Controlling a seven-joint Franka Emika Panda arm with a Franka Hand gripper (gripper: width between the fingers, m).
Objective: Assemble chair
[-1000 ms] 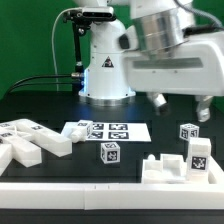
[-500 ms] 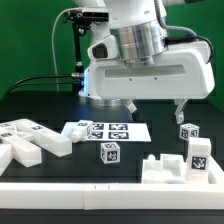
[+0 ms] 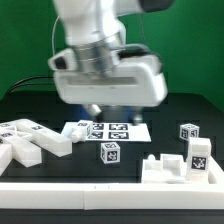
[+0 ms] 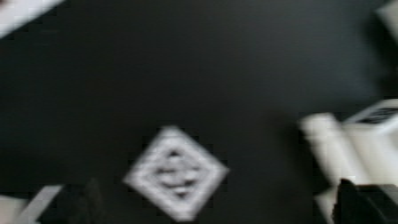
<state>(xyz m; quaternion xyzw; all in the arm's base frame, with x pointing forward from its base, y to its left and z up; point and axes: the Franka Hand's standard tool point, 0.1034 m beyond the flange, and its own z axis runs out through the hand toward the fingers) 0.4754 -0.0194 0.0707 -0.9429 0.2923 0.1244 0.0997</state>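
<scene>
Arm (image 3: 105,70) swung from upper right to upper centre of the exterior view since the earlier frame; jaws spread wide, empty.
L to R: left chair parts (image 3: 32,140) lie loose at lower left on bench (image 3: 170,108); marker board (image 3: 100,130) centre, below the jaws; small cube (image 3: 110,152) just in front of it; right chair parts (image 3: 178,165) lower right. Jaws prob. kept wide ready for a pick, maybe twd the left pile.

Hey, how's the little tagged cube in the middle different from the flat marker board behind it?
The cube stands up as a small block; the marker board lies thin and flat, and is much wider. The cube shows a single tag facing the camera; the marker board carries several on top. Both are white with black-and-white tags.
</scene>
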